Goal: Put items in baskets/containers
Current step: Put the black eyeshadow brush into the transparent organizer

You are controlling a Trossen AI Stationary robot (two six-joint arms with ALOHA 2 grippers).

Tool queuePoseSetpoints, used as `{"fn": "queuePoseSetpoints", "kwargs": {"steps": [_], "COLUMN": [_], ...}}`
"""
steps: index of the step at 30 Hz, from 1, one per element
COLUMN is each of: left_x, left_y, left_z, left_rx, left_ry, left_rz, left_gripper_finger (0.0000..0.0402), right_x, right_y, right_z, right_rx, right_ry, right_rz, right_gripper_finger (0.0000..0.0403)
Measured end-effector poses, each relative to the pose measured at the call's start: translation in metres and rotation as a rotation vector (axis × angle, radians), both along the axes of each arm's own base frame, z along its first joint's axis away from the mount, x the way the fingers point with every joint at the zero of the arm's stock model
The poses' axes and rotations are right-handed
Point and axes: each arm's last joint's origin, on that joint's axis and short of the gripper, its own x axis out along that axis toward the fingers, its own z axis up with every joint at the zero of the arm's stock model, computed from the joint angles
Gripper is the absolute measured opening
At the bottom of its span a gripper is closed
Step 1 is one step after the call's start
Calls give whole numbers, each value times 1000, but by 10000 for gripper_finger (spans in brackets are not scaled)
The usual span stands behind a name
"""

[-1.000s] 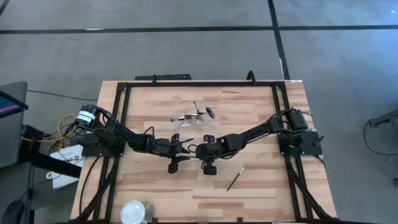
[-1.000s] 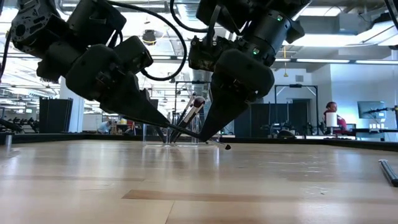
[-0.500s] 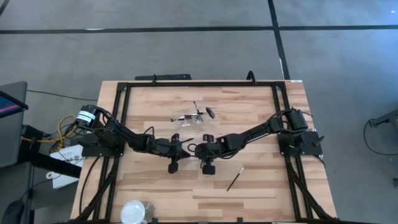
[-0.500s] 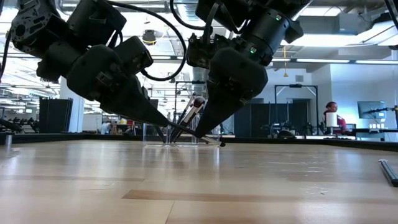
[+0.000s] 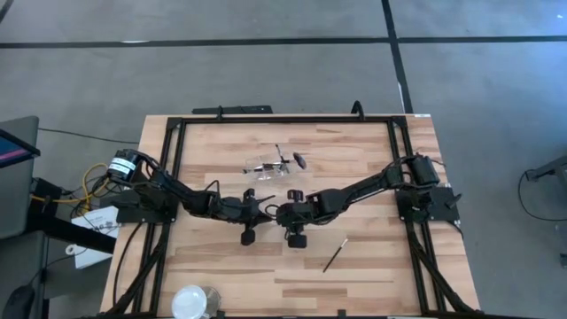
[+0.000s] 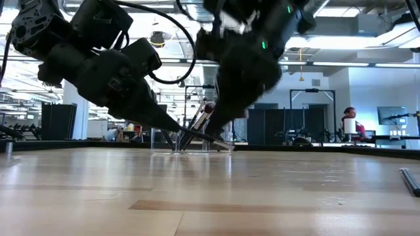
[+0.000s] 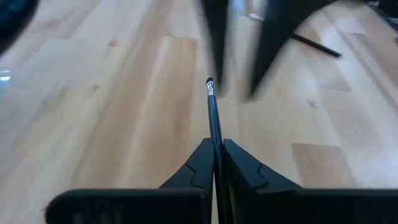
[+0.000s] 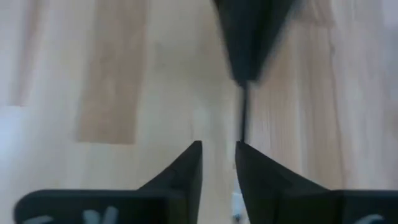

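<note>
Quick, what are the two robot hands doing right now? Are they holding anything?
Left gripper: shut on a makeup brush, low over the table's middle.
Right gripper: open, holding nothing, facing the left one.

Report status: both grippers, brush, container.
Left gripper shut on brush, mid-table. Right gripper open, facing it. Container behind, brushes inside. One loose brush right. Nothing blocking.

A wooden table (image 5: pixel 372 266) with a black frame carries a clear container (image 5: pixel 270 170) holding brushes (toward the far side), one loose brush (image 5: pixel 334 255) near the front, and a round white object (image 5: pixel 189 302) at the front edge.
</note>
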Motion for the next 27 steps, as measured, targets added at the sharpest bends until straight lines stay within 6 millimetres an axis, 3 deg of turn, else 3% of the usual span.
{"fn": "queuePoseSetpoints", "kwargs": {"steps": [7, 12, 17, 20, 22, 24, 27], "left_x": [1, -3, -19, -28, -34, -38, -42], "left_y": [12, 26, 31, 32, 31, 30, 26], "left_z": [15, 50, 80, 93, 101, 107, 115], "left_rx": [7, -12, 90, 116, 126, 122, 99], "left_ry": [-57, -177, -222, -246, -262, -290, -328], "left_rz": [70, 119, 82, 74, 66, 35, -25], "left_gripper_finger": [15, 19, 15, 20, 20, 17, 15], "right_x": [1, -20, -56, -77, -91, -99, -107], "right_y": [4, 1, -6, -12, -15, -16, -20], "right_z": [77, 136, 177, 183, 176, 157, 112], "right_rx": [-161, -496, -452, -388, -317, -238, -183], "right_ry": [160, 278, 220, 70, -95, -298, -620], "right_rz": [66, -7, -93, -120, -126, -83, 16], "right_gripper_finger": [121, 112, 92, 83, 78, 75, 73]}}
